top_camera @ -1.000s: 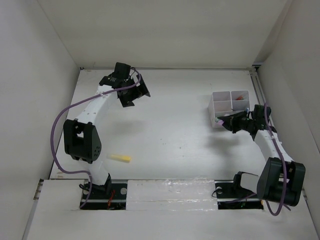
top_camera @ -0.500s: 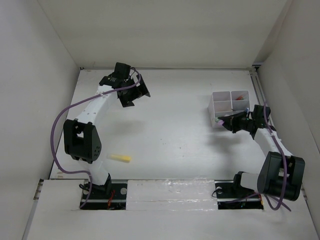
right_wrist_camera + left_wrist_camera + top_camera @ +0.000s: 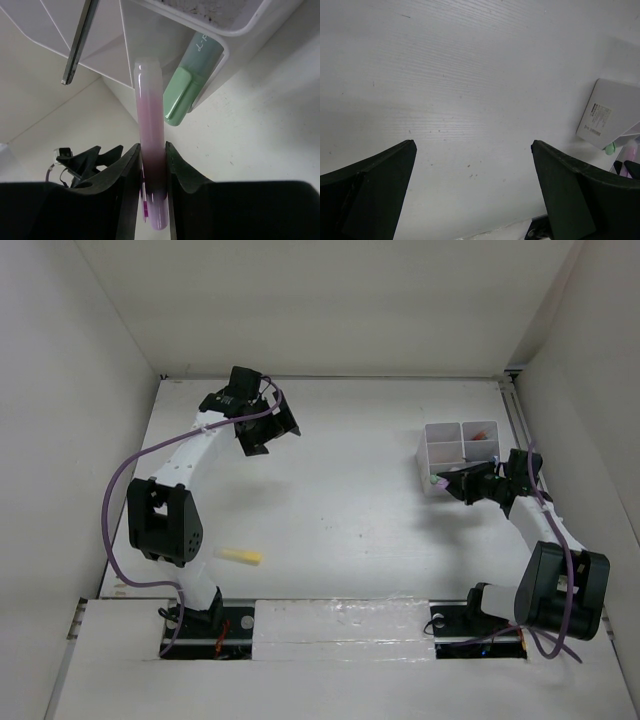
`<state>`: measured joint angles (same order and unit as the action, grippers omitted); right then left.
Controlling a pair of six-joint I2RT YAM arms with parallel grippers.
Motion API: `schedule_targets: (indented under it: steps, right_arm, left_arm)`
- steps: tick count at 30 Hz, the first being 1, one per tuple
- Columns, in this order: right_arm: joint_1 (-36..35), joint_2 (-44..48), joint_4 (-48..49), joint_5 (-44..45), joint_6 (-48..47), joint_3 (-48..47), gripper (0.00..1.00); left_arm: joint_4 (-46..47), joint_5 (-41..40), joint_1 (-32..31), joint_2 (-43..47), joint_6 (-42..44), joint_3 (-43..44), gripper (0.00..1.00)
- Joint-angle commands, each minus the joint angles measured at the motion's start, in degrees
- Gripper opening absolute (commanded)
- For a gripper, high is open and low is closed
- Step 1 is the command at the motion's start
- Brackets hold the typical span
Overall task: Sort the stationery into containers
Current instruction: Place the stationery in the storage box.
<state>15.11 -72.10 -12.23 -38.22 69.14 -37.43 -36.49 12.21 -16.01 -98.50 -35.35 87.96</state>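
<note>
My right gripper (image 3: 152, 155) is shut on a pink marker (image 3: 150, 120), whose far end touches the near corner of the white multi-compartment container (image 3: 170, 35). A green marker (image 3: 187, 85) sticks out of that corner compartment, right beside the pink one. A thin dark pen (image 3: 80, 40) shows in another compartment. From above, the right gripper (image 3: 447, 483) sits at the container's (image 3: 428, 430) near left corner, and something red (image 3: 480, 434) lies in a far compartment. A yellow marker (image 3: 241, 556) lies on the table near the left arm's base. My left gripper (image 3: 268, 430) hangs open over the far left, holding nothing.
White walls close in the table (image 3: 350, 490) on the left, back and right; the container stands near the right wall. In the left wrist view the left gripper (image 3: 472, 145) looks across bare table (image 3: 470, 75) toward the container (image 3: 607, 112) at the right edge.
The right arm's elbow swung slightly and the gripper with the pink marker edged a little toward the container. The left arm has not moved.
</note>
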Motion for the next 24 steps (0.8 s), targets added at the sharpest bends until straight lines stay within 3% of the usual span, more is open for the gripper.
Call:
schedule_targets:
  steps: [1,7,18,24]
  right_arm:
    - [0.8,0.0,3.1,-1.1,-0.5,0.3,0.3]
    - [0.8,-0.5,3.6,-1.7,0.0,0.3,0.4]
    - [0.8,-1.0,4.8,-2.2,0.0,-1.0,0.4]
    - [0.8,-2.1,4.8,-2.2,0.0,-1.5,0.56]
  left_arm:
    - [0.0,0.1,0.1,2.7,0.8,-0.3,1.0]
    - [0.5,0.6,0.1,2.7,0.8,-0.3,1.0]
    - [0.5,1.2,0.1,2.2,0.3,-0.3,1.0]
    - [0.5,1.7,0.1,1.6,0.3,-0.3,1.0]
